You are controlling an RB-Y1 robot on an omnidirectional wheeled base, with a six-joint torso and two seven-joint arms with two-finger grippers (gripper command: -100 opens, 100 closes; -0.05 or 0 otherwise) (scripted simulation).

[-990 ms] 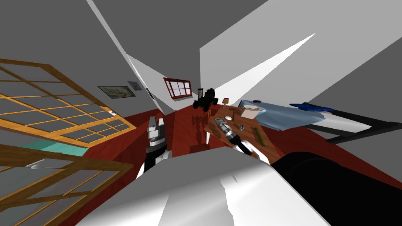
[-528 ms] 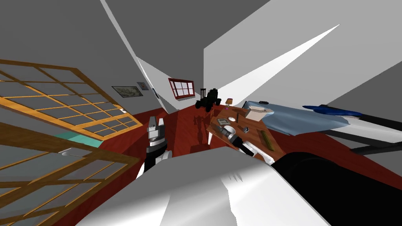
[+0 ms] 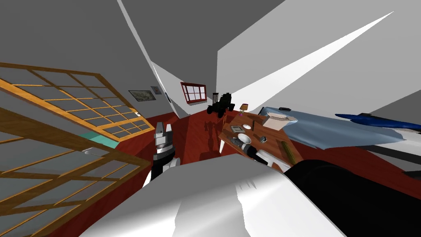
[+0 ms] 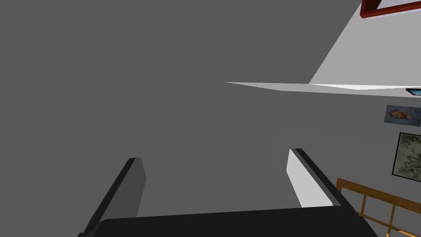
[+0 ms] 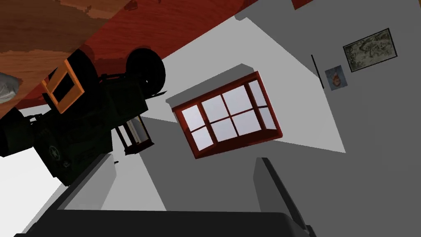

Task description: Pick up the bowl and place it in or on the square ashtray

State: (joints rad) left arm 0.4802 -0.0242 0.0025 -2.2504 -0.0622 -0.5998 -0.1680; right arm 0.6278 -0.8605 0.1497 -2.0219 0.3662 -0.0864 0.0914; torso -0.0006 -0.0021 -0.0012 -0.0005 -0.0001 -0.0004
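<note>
Wooden worktop (image 3: 273,132): bowl (image 3: 246,126) seen beside ashtray (image 3: 236,128); right end effector (image 5: 185,160) held wide, left end effector (image 4: 214,155) likewise.

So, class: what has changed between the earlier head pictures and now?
Only my own view and right arm shifted: the whole scene slid right. Nothing was taken or let go. The white bowl still sits on the wooden table; the left gripper and right gripper are open.

The left gripper (image 4: 214,154) and right gripper (image 5: 185,157) each have two thin grey blade fingers on a dark box. The left forearm (image 3: 158,165) is black and white.
</note>
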